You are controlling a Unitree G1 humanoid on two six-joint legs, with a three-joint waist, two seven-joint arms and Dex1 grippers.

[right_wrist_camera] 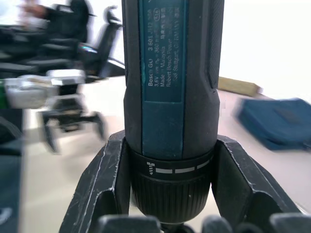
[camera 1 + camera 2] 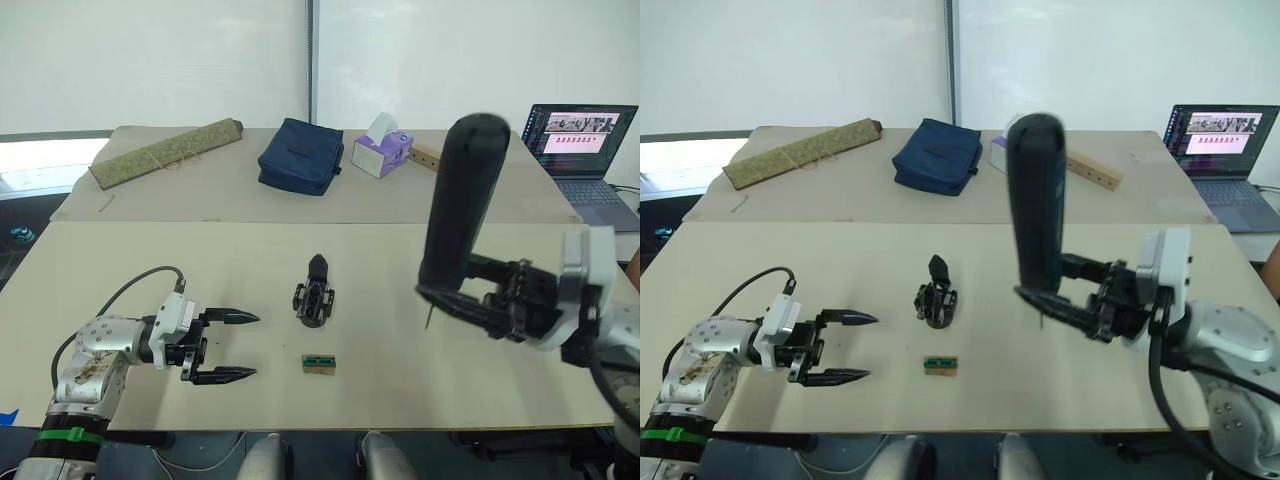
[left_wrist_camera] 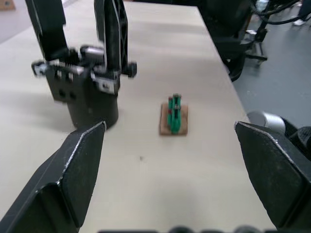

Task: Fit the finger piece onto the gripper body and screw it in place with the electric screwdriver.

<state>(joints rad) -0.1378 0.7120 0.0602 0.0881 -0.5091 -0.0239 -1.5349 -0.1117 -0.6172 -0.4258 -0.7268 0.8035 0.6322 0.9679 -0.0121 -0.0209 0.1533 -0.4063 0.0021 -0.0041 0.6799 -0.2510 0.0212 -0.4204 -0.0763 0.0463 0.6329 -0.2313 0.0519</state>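
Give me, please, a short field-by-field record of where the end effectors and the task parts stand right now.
left end effector: open, empty, low over the table, fingers pointing toward the gripper body
right end effector: shut on the electric screwdriver, held upright above the table, bit pointing down
gripper body: standing on the table between the two arms, one finger up
green-and-tan block: on the table, just nearer the robot than the gripper body
far table: rolled mat, blue pouch, tissue box, laptop

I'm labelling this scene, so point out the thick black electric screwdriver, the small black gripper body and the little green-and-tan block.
thick black electric screwdriver (image 2: 462,195): left eye view, mid barrel.
small black gripper body (image 2: 314,301): left eye view, open frame.
little green-and-tan block (image 3: 174,115): left wrist view, green top.
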